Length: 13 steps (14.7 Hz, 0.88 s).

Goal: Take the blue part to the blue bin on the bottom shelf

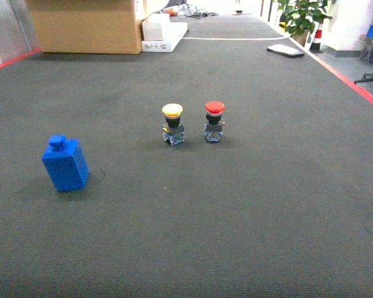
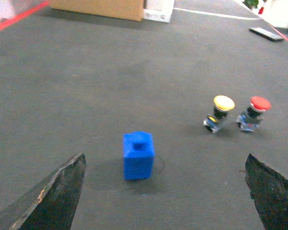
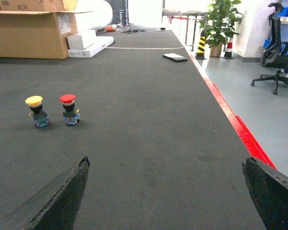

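While the blue part (image 2: 138, 155) sits upright on the dark mat (image 1: 248, 205), both claws, left gripper (image 2: 165, 191) and right gripper (image 3: 165, 191), hang spread wide, grasping nothing.

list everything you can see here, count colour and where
small blue plastic block: 1, blue, left on the dark mat
yellow-capped push button: 1, yellow, mat centre
red-capped push button: 1, red, right beside the yellow one
brown cardboard box: 1, brown, far left
flat white boxes: white, right of the cardboard box
potted green plant: 1, green, far right
black office chair: 1, black, right floor
left gripper: open, before the block
right gripper: open, empty
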Tool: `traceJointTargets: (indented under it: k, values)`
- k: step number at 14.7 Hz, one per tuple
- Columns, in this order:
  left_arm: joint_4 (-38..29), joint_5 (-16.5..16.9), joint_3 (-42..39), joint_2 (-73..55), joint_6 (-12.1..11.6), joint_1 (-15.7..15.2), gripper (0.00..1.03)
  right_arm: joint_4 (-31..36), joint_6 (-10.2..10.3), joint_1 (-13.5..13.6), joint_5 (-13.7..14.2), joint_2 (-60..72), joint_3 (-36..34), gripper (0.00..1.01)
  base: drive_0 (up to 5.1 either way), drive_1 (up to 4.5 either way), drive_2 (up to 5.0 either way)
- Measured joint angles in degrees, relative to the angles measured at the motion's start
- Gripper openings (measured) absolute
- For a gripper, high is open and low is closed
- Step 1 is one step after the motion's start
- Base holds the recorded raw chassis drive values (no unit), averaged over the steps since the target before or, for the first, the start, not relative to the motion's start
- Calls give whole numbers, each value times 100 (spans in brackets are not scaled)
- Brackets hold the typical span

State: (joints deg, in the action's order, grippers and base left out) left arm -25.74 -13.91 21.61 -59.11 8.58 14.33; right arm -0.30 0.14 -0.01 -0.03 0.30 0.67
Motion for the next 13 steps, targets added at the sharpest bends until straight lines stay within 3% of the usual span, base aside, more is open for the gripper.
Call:
traceJointTargets:
  k: [2, 6, 13]
  values:
    - [-457, 376, 328, -1123, 66, -81, 98, 0, 0, 0, 2, 0, 0, 98, 0, 0, 0]
    - [-997, 636, 1016, -3209, 328, -435, 98, 0, 0, 0, 2, 0, 0, 98, 0, 0, 0]
    - [-1268, 719, 1598, -4343, 332, -479, 98, 0, 0, 0, 0, 0, 0, 98, 0, 0, 0]
